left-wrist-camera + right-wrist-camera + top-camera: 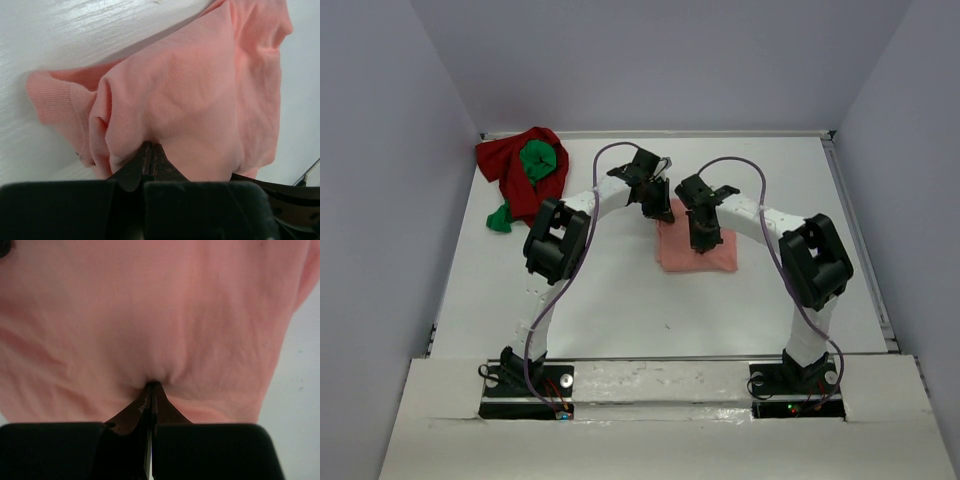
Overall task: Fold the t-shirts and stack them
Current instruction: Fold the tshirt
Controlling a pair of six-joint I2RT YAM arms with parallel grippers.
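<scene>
Far L of L gripper (149, 150): dark red t-shirt (510, 170) crumpled, bright green t-shirt (538, 160) bunched on it. L gripper: clamped on salmon-pink t-shirt (695, 258), fold at tips. R gripper (151, 387): just beside, clamped on same shirt, cloth puckered at tips.

Top camera: fixed, high and behind the arm bases (525, 385), facing down and forward; distant, whole table (620, 310) in frame. Left wrist camera: sights along the left gripper (148, 150), very near the pink shirt (200, 90), table beyond at upper left. Right wrist camera: sights along the right gripper (151, 387), nearer, cloth almost filling the frame. Shared by all three: the pink shirt at mid-table.
</scene>
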